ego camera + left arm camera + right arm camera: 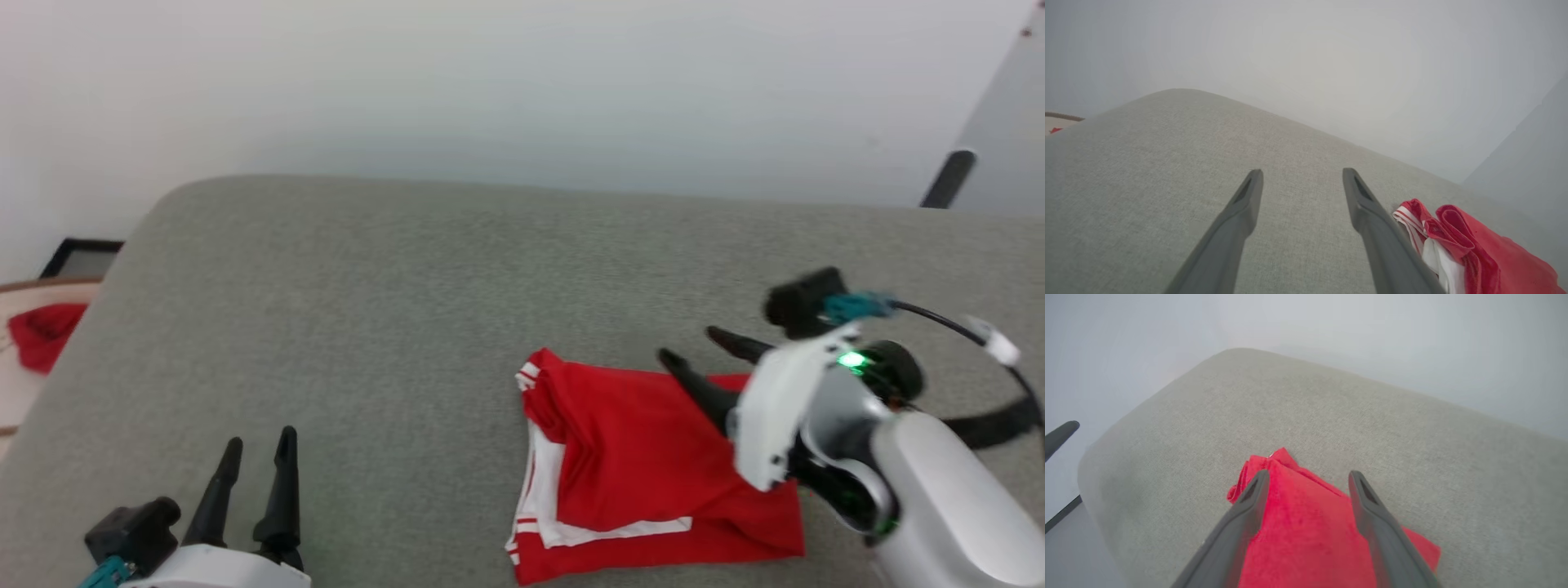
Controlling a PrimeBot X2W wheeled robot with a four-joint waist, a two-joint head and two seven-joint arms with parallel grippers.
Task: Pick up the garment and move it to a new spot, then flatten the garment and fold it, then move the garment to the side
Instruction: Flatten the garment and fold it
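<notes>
The garment (645,465) lies folded into a rough rectangle on the grey cushion (392,278), red with white sleeve layers and striped trim along its left edge; its lettering is hidden. My right gripper (692,343) hovers open over the garment's far right corner, fingers pointing up-left. In the right wrist view the open gripper (1308,477) straddles the red cloth of the garment (1306,531) without holding it. My left gripper (260,445) is open and holds nothing at the lower left, well away from the garment. In the left wrist view the gripper (1302,175) is over bare cushion, with the garment (1478,249) at the lower right.
A small plain red cloth (42,333) lies on a pale round surface beyond the cushion's left edge, beside a black frame (82,255). A white wall stands behind. A dark bar (947,180) leans at the upper right. Bare cushion spreads left of and behind the garment.
</notes>
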